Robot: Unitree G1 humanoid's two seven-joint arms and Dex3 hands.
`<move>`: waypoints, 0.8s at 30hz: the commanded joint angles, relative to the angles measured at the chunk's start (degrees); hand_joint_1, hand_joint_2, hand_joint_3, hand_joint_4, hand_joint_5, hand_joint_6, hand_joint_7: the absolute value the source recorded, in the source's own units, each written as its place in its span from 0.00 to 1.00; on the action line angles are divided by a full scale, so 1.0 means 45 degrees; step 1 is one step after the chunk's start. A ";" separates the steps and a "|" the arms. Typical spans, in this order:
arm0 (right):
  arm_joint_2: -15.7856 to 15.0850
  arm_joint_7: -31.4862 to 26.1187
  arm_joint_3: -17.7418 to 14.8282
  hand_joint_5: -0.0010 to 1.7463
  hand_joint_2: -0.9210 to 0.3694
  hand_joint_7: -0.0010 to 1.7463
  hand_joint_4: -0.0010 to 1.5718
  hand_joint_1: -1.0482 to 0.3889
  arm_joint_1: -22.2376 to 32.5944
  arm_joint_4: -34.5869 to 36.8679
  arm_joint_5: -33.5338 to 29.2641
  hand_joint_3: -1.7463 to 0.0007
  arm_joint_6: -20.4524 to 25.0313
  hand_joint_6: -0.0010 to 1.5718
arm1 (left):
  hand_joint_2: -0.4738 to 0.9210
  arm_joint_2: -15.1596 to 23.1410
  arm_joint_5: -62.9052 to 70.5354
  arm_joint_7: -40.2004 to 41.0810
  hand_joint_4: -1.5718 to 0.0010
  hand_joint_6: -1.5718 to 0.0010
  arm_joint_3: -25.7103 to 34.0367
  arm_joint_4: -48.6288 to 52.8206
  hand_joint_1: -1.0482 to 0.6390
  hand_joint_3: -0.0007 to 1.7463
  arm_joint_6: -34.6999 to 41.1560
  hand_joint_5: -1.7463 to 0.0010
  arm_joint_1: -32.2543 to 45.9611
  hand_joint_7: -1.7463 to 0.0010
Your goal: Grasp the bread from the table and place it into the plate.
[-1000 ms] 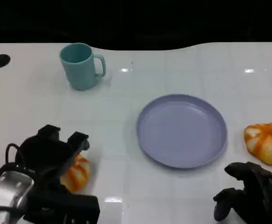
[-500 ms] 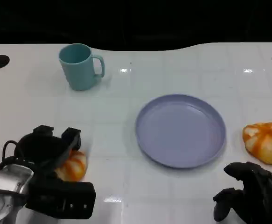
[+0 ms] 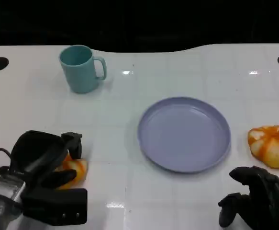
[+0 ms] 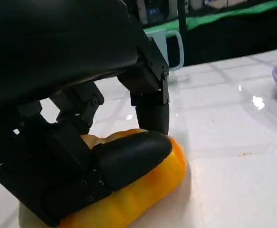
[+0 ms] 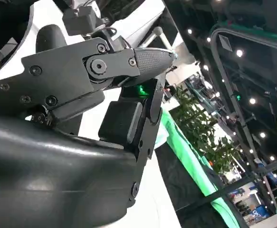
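An orange-and-white bread (image 3: 76, 170) lies on the white table at the near left. My left hand (image 3: 42, 159) sits over it and grips it. In the left wrist view black fingers (image 4: 131, 154) wrap across the top of the bread (image 4: 148, 192), which still touches the table. The lavender plate (image 3: 184, 165) stands empty in the middle, to the right of that hand. A second bread (image 3: 272, 145) lies right of the plate. My right hand (image 3: 258, 200) rests at the near right, just in front of it, fingers loosely bent and apart, holding nothing.
A teal mug (image 3: 79, 68) stands at the far left, and appears behind my fingers as the mug (image 4: 170, 43) in the left wrist view. The table's far edge (image 3: 144, 48) meets a dark background. White tabletop lies between the left hand and the plate.
My left hand has shifted slightly sideways at the bread and its fingers have closed around it. The right hand, plate and mug have not moved.
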 commanded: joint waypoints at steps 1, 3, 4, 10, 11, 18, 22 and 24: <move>-0.0143 -0.0025 -0.0123 0.36 0.00 0.14 1.00 0.32 -0.0023 0.0015 0.0075 0.82 -0.0084 1.00 | 0.47 -0.0034 0.0070 0.1285 0.00 0.37 -0.0481 0.1491 0.19 1.00 -0.0394 0.00 -0.0121 0.04; -0.0203 0.0154 -0.0175 0.35 0.00 0.13 1.00 0.32 -0.0097 0.0187 0.0137 0.82 -0.0098 1.00 | 0.45 -0.0138 0.0018 0.1813 0.00 0.39 -0.0559 0.1798 0.20 1.00 -0.0417 0.00 -0.0262 0.01; -0.0218 0.0228 -0.0198 0.35 0.00 0.13 1.00 0.32 -0.0125 0.0261 0.0159 0.82 -0.0120 1.00 | 0.45 -0.0186 -0.0037 0.2123 0.00 0.39 -0.0562 0.1916 0.20 1.00 -0.0504 0.00 -0.0314 0.01; -0.0216 0.0332 -0.0312 0.34 0.00 0.12 1.00 0.33 -0.0228 0.0467 0.0180 0.83 -0.0121 1.00 | 0.62 -0.0188 -0.0615 0.2893 0.00 0.01 -0.0333 0.1668 0.22 1.00 -0.1158 0.00 -0.0390 0.00; -0.0205 0.0323 -0.0329 0.35 0.00 0.12 1.00 0.32 -0.0233 0.0480 0.0164 0.83 -0.0130 1.00 | 0.69 -0.0159 -0.0729 0.2913 0.00 0.00 -0.0292 0.1534 0.21 1.00 -0.1238 0.00 -0.0369 0.00; -0.0211 0.0421 -0.0358 0.35 0.00 0.12 1.00 0.32 -0.0255 0.0568 0.0046 0.83 -0.0267 1.00 | 0.78 -0.0311 -0.2954 0.1241 0.00 0.00 0.1080 -0.0521 0.16 1.00 -0.2060 0.00 0.0226 0.00; -0.0208 0.0463 -0.0373 0.34 0.00 0.12 1.00 0.32 -0.0263 0.0592 0.0078 0.83 -0.0244 1.00 | 0.81 -0.0265 -0.3083 0.0988 0.00 0.02 0.1308 -0.1410 0.16 1.00 -0.1901 0.00 0.0385 0.00; -0.0180 0.0432 -0.0384 0.34 0.00 0.12 1.00 0.32 -0.0247 0.0571 0.0099 0.83 -0.0220 1.00 | 0.85 -0.0252 -0.3096 0.0988 0.00 0.03 0.1437 -0.1797 0.15 1.00 -0.1947 0.00 0.0395 0.00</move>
